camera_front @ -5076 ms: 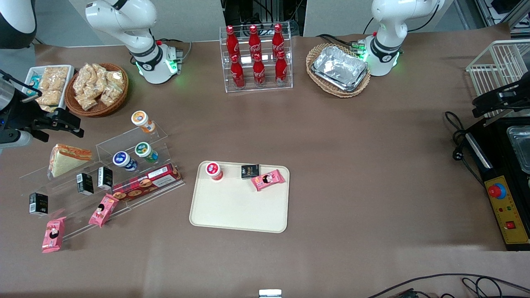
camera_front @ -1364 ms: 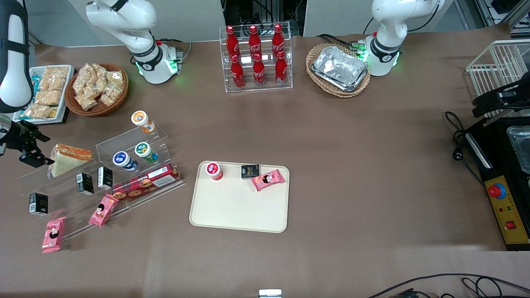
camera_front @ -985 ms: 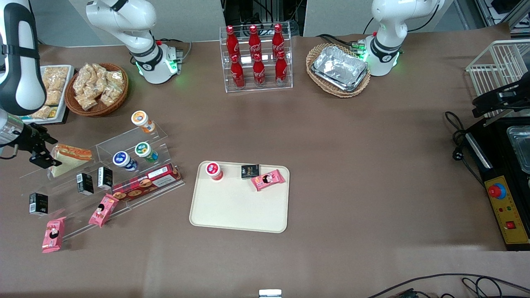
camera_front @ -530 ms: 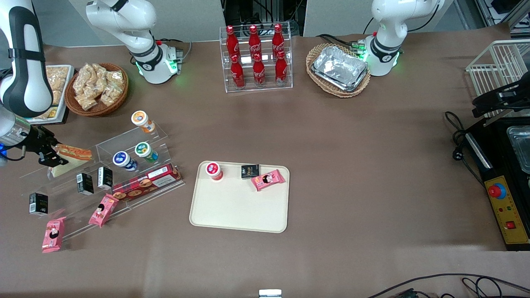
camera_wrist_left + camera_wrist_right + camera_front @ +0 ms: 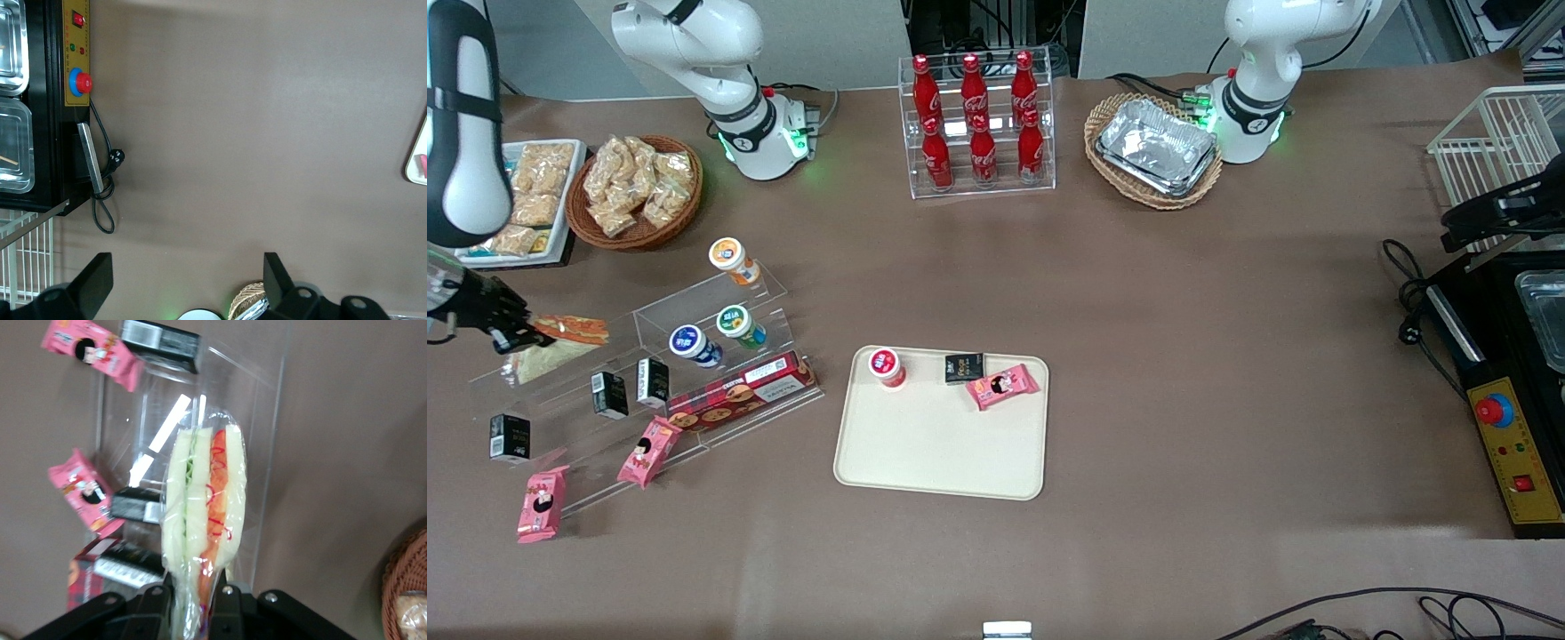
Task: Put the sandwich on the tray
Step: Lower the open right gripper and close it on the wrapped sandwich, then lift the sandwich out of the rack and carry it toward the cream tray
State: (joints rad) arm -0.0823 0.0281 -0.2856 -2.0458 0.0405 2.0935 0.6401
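The sandwich (image 5: pixel 562 330) is a wrapped wedge with pale bread and an orange-red edge, at the top step of the clear acrylic stand (image 5: pixel 720 293) toward the working arm's end of the table. My right gripper (image 5: pixel 516 337) is shut on one end of it. In the right wrist view the sandwich (image 5: pixel 203 507) shows edge-on, pinched between my gripper's (image 5: pixel 195 600) black fingers, with the stand under it. The cream-beige tray (image 5: pixel 938 453) lies flat mid-table, nearer the front camera, holding a red-lidded cup, a black packet and a pink packet along its farther edge.
The stand holds yoghurt cups (image 5: pixel 734 324), black cartons (image 5: pixel 609 395), a red biscuit box (image 5: pixel 743 388) and pink snack packets (image 5: pixel 647 450). A wicker basket of snacks (image 5: pixel 636 191) and a white snack tray (image 5: pixel 525 200) stand farther back. A cola bottle rack (image 5: pixel 978 124) and foil trays (image 5: pixel 1156 147) stand at the back.
My gripper came down to the sandwich's end and shut on it. The sandwich has since tipped and shifted slightly toward the working arm's end, off its resting place on the step.
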